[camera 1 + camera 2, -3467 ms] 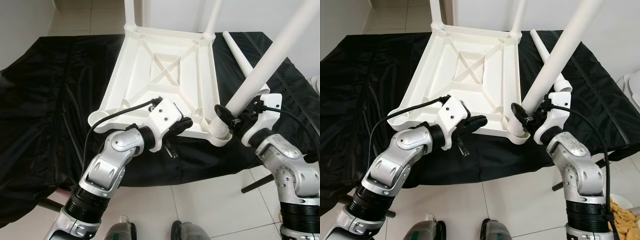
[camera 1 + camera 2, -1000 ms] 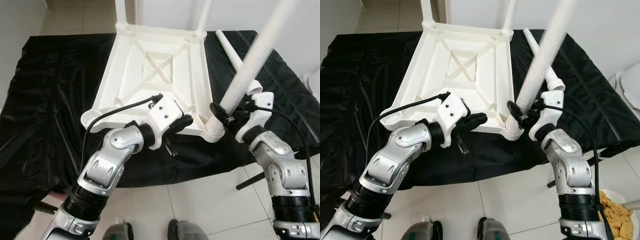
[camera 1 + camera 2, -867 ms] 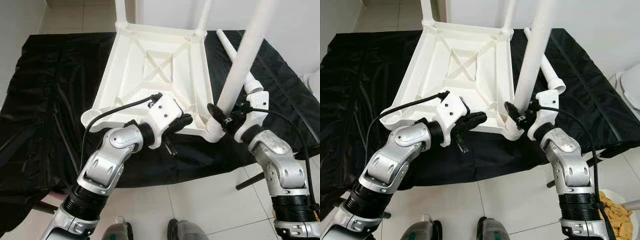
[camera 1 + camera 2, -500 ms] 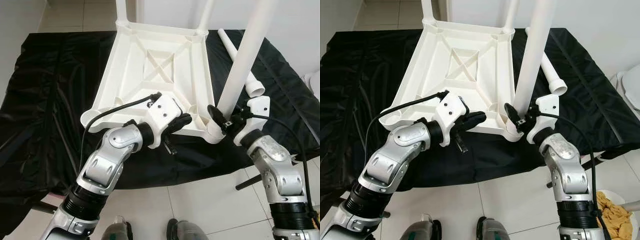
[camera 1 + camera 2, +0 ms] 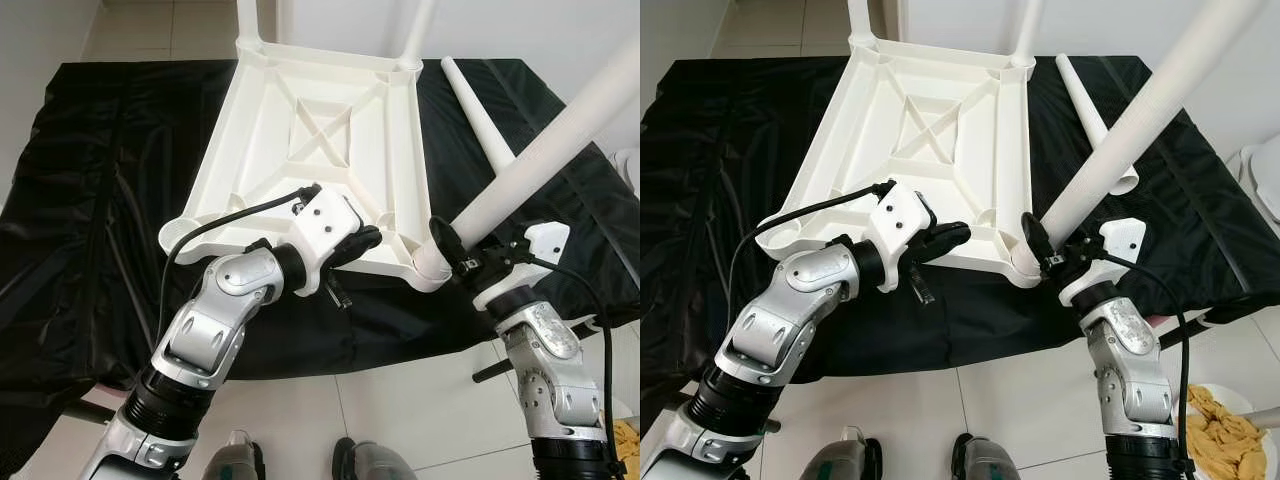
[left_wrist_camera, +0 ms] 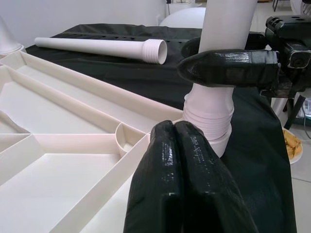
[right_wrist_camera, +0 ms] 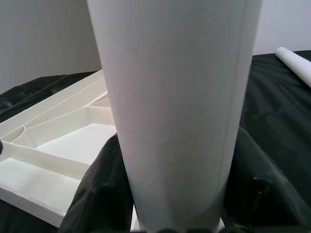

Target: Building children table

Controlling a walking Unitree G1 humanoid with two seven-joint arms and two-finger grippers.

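Observation:
A white plastic table top [image 5: 320, 140] lies upside down on a black cloth [image 5: 100, 200]. Two legs stand in its far corner sockets. My right gripper [image 5: 455, 250] is shut on a third white leg [image 5: 545, 150], low on its shaft. That leg's foot sits at the near-right corner socket [image 5: 432, 268] and the leg leans up and to the right. My left gripper [image 5: 360, 243] is shut with nothing between its fingers [image 6: 180, 179], held above the near rim beside that socket. A loose leg [image 5: 480, 105] lies on the cloth at the back right. The near-left socket [image 5: 180, 238] holds nothing.
The cloth's front edge drops to a tiled floor [image 5: 400, 410] just ahead of my feet. A bowl of chips [image 5: 1230, 415] sits on the floor at the lower right. A dark bar [image 5: 500, 365] sticks out under the cloth's right side.
The held leg stood nearly upright half a second ago and now leans well to the right. My right wrist has dropped lower and farther right. The left gripper has stayed above the rim.

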